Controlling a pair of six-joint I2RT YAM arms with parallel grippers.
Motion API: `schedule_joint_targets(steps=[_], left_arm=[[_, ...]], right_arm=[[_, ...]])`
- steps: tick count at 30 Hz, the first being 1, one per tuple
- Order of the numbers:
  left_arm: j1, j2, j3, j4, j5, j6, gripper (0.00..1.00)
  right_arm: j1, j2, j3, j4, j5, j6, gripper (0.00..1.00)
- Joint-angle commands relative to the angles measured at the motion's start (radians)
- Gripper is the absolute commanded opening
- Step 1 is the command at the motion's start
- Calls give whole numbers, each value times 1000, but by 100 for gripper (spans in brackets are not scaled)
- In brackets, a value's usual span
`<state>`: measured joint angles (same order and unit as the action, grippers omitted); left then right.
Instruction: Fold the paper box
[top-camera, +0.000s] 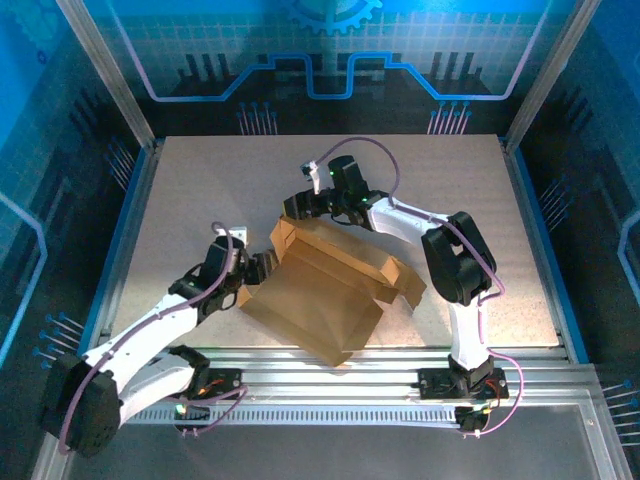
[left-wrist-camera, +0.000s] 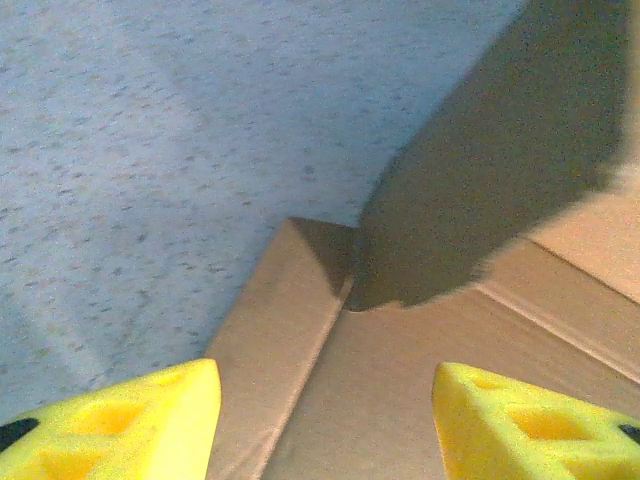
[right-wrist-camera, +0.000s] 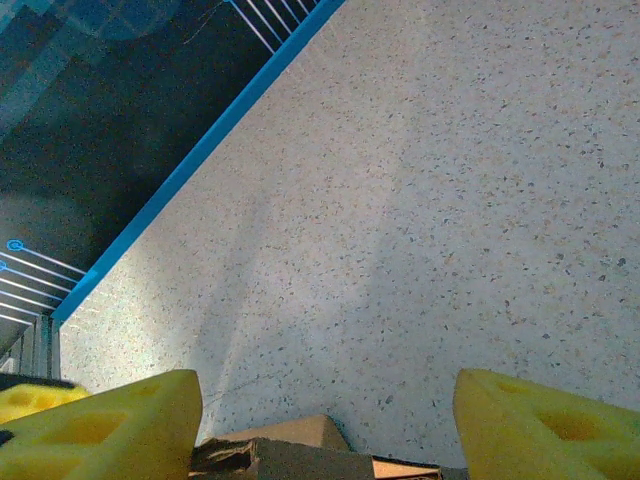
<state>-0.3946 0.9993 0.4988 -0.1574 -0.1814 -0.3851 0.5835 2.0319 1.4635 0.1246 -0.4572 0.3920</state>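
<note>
Speckled beige tabletop (top-camera: 200, 190), shut in by a blue-lit enclosure, is seen beneath both arms. The left gripper (top-camera: 258, 268) is held with its yellow fingers (left-wrist-camera: 150, 420) spread and nothing pinched. In its wrist view a narrow side flap (left-wrist-camera: 285, 330) and the cardboard beside it are framed between them, so it is judged to be placed for pressing or catching that flap.

The right gripper (top-camera: 300, 205) is likewise spread. A ragged cardboard corner (right-wrist-camera: 270, 450) is seen low between its fingers, close to one and apart from the other; whether contact is made cannot be told. It is judged to be stationed there so that the far wall can be steadied or tipped.

Outward from both, the box (top-camera: 320, 290) is found at the table's centre, half formed. A flat panel (top-camera: 310, 315) is laid toward 6 o'clock, a wall (top-camera: 340, 250) is raised along the 12-to-3 o'clock side, and a loose flap (top-camera: 408, 285) is seen at 3 o'clock. The left gripper is set at its 9 o'clock edge, the right at its 11 o'clock corner. The remaining walls are judged not yet stood up.
</note>
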Motion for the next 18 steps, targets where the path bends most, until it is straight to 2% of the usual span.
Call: schedule_joint_targets(steps=[1,5,8,12,18], left_arm=[[52,21,30,-3,25,-20,59],[144,74,33,97,122,-22,59],[153,154,36,211,267,85,60],[151,225,42,317,361,159,61],[129,296,84,362,393,220,61]], right_arm=[[5,15,-17,-28,-9,-25,68],[6,15,-17,-32,-6,-29,68],[6,15,-14,-36,-10,-32,67],[4,18,-10,-41,-14,-30,67],[5,23,-4,-40,-24,-21,66]])
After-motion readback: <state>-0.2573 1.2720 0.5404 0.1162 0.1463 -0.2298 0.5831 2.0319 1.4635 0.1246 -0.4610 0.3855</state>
